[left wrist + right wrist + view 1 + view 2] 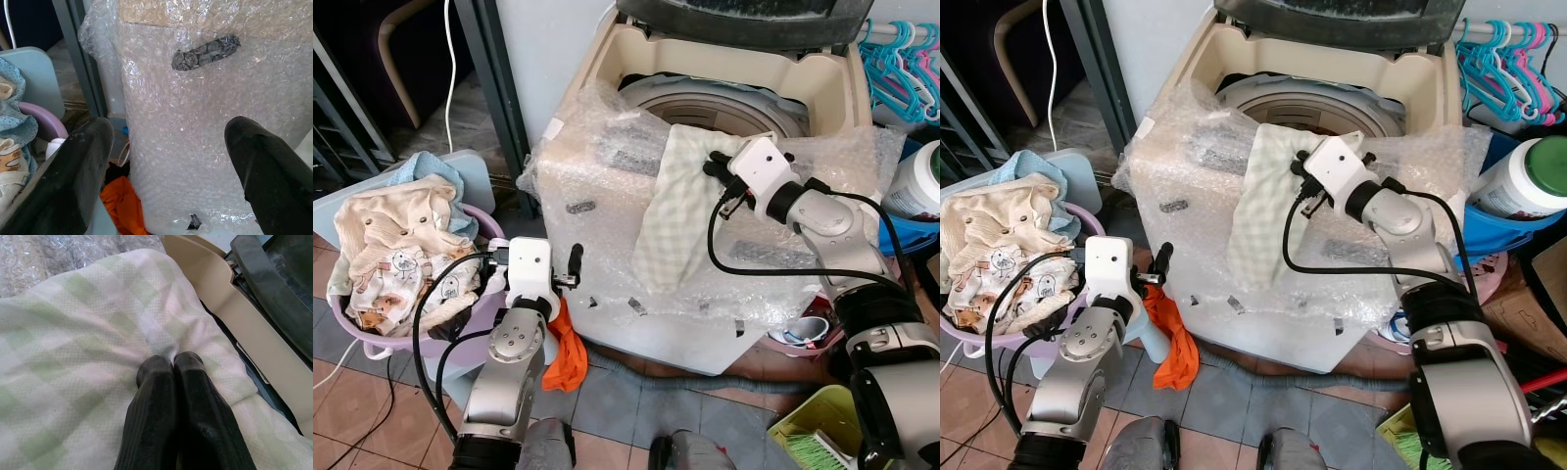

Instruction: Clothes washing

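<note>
- Right gripper (168,363): jaws pressed together, pinching a fold of the green-checked cloth (680,201) near its upper edge.
- Cloth location: draped over the front lip of the bubble-wrapped washing machine (607,245), most of it hanging down the outside face; upper edge just beside the open drum (715,103).
- Left gripper (171,161): jaws spread, empty, held low facing the machine's front wall, beside the purple laundry basket (460,343) heaped with clothes.
- Step in hand, as judged: getting the cloth into the drum.
- To do it well: keep the pinch firm, lift high enough that the hanging tail clears the lip, carry it over the opening, then release.
- Risk: the bubble wrap may snag the fabric; dragging could pull the wrap along.
- Orange garment (570,357) lies on the floor at the machine's foot.
</note>
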